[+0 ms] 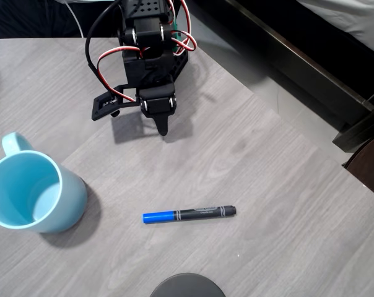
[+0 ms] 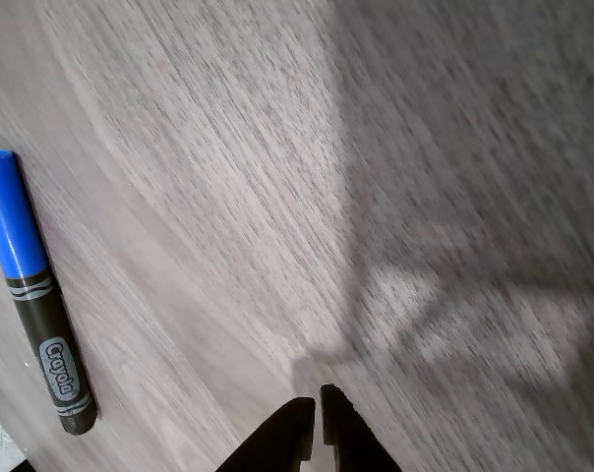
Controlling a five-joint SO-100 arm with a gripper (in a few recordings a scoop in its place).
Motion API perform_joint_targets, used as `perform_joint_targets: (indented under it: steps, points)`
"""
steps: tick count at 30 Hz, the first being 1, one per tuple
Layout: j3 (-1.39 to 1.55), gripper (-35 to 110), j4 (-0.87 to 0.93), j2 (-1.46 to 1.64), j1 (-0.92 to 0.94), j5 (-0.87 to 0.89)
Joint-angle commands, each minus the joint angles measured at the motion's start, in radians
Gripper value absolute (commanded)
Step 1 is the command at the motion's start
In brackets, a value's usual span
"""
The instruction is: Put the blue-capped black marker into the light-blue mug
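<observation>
Over on the left of the overhead view sits the pale sky-blue cylindrical mug (image 1: pixel 32 192), upright on the grey wood-grain table (image 1: pixel 267 185), its loop handle pointing toward the top-left and its mouth open to the camera, same pale blue inside. It casts a soft shadow to its right.

Moving right, low in the middle of the table, there is the slim black marker with the bright blue cap (image 1: pixel 189 214), lying flat, cap end toward the mug, black end pointing right. It is well apart from the mug and touches nothing but the tabletop.

Above it, near the top centre, the black arm with red and white wires hangs over the table, and its two-finger gripper (image 1: pixel 163 128) points down toward the marker, well short of it. A dark round object (image 1: pixel 187 286) peeks in at the bottom edge.

Now the wrist view: the marker (image 2: pixel 38 295) lies along the left edge, blue cap up, light print on the black barrel. At bottom centre the two black fingertips (image 2: pixel 317 418) sit pressed together, only a sliver of a gap between them, gripping nothing, just above bare table (image 2: pixel 376 147) and clear of the marker.
</observation>
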Motion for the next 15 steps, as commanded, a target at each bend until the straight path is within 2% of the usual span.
perform_joint_targets:
  steps: [1, 8, 15]
  points:
    - [0.005, 0, 0.011, 0.026, 0.006, -0.005]
    - [0.005, 0, 0.005, 0.026, -0.078, -0.006]
    - [0.005, 0, 0.009, 0.025, 0.169, -0.012]
